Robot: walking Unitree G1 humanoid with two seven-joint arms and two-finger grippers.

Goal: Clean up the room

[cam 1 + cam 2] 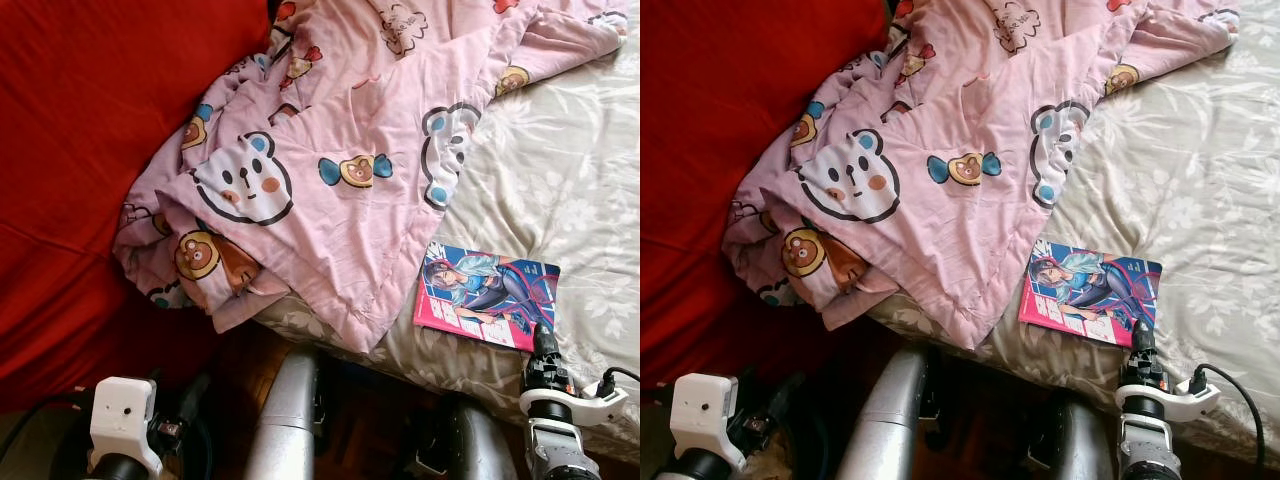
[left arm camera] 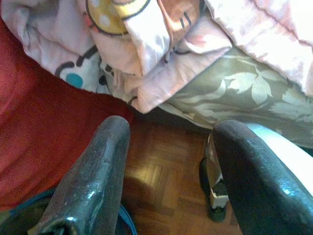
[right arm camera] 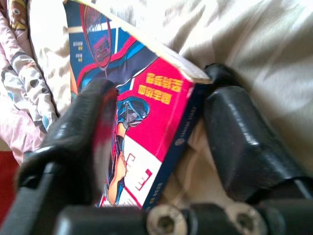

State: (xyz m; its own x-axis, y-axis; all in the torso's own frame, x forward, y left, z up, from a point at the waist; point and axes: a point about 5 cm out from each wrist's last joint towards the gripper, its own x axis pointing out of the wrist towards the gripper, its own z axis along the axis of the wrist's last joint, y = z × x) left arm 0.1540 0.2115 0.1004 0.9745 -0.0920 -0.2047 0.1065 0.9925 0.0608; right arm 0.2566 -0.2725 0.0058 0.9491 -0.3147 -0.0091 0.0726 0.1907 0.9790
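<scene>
A comic book [image 1: 490,293] with a pink and blue cover lies on the floral bed sheet [image 1: 560,170] near the bed's front edge. My right gripper [image 1: 545,345] is at the book's near right corner. In the right wrist view the book [image 3: 146,112] stands tilted between the two spread fingers: one finger [image 3: 83,127] lies over the cover and the other [image 3: 239,142] sits beside the spine on the sheet. My left gripper [image 2: 171,142] hangs open and holds nothing, above bed height over the wooden floor [image 2: 161,181] beside the bed.
A crumpled pink cartoon-print blanket [image 1: 340,160] covers the bed's left part and droops over its edge. A red cover [image 1: 80,150] lies to the left. My silver legs [image 1: 285,420] stand on dark parquet below the bed edge.
</scene>
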